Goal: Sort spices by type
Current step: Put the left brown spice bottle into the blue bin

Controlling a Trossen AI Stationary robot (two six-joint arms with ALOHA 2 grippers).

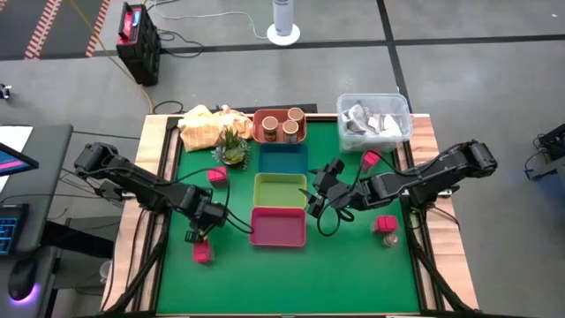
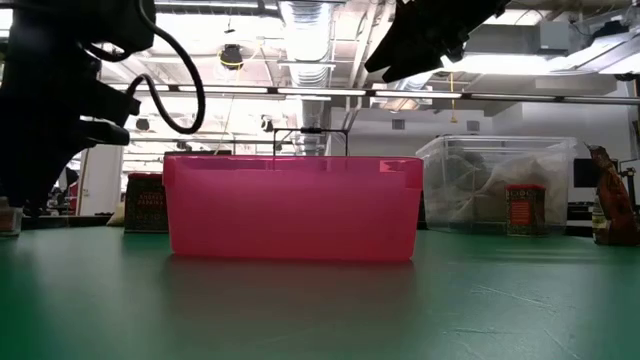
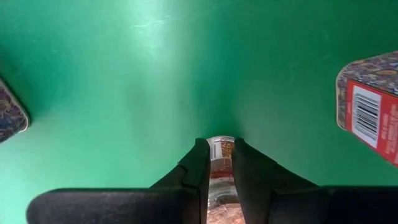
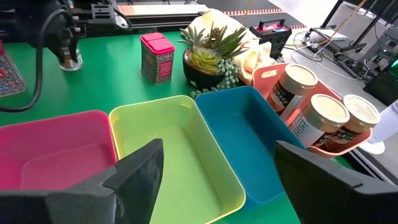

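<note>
The left hand (image 1: 206, 226) is clenched above a tiny jar (image 3: 219, 152) at the surface's eight o'clock, ready to lift it for sorting I'd guess, while the right hand (image 1: 320, 196) waits released over the trays (image 1: 281, 193) — three tan-lidded jars (image 1: 282, 122) already share orange.

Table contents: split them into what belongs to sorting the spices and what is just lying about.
Job:
- small jar, just below the left gripper
- three tan-lidded jars in the orange tray
- pink-red tins
- blue tray, green tray, pink tray, all empty
- right gripper, open above the trays

Lying about:
- potted succulent
- clear tub
- yellow cloth
</note>
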